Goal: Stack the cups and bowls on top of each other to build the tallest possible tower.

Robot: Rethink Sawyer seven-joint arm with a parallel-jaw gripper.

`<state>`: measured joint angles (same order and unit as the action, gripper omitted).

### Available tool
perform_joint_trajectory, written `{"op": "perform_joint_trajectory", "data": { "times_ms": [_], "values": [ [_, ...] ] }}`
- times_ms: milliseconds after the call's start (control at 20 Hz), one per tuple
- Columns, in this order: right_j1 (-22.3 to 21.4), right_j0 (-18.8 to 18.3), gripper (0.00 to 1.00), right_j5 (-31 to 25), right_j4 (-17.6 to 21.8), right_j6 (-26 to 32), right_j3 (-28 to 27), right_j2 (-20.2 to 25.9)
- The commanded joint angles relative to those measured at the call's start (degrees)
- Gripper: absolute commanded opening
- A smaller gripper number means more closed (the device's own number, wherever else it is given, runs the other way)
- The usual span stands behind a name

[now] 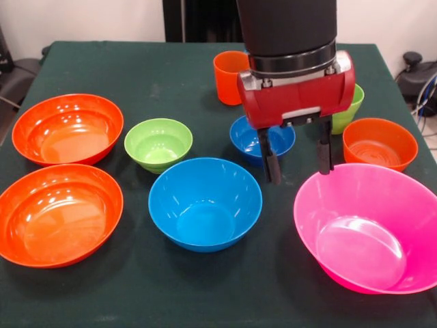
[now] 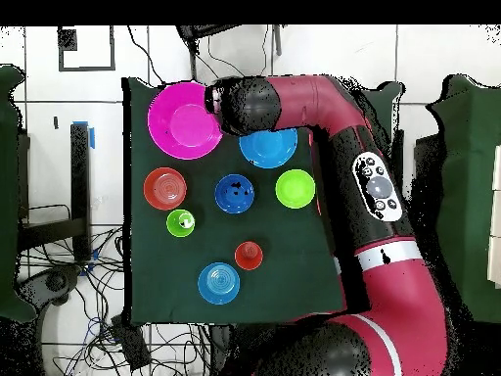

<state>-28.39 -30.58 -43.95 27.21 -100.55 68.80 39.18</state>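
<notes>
The gripper (image 1: 298, 162) hangs with its two dark fingers spread apart and nothing between them, poised above the left rim of the large pink bowl (image 1: 369, 229), beside the dark blue small bowl (image 1: 262, 137). No stacking is evident: every bowl rests singly on the green table (image 1: 136, 287). The large blue bowl (image 1: 205, 203) sits at centre, with the small lime green bowl (image 1: 158, 144) just behind it on its left. Two large orange bowls (image 1: 60, 214) occupy the left side, one behind the other. A small orange bowl (image 1: 379, 143) lies behind the pink one. The orange cup (image 1: 228, 76) stands upright at the far side; a lime green cup (image 1: 348, 108) is partly hidden behind the gripper body. The overhead view shows a light blue bowl (image 2: 218, 283) near the robot's base.
</notes>
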Motion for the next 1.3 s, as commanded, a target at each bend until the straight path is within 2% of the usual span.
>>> {"op": "perform_joint_trajectory", "data": {
  "times_ms": [50,600,750,900,1300],
  "values": [
    [2.43,-0.38,1.0,1.07,4.0,8.48,1.58,-1.68],
    [3.47,0.59,1.0,5.12,3.85,5.94,1.16,-0.92],
    [3.99,0.71,1.0,7.93,4.25,4.62,2.06,-1.25],
    [5.17,0.79,1.0,13.35,4.68,1.49,3.71,-1.74],
    [7.3,-0.56,1.0,22.41,4.84,-0.31,7.78,-2.32]
  ]
}}
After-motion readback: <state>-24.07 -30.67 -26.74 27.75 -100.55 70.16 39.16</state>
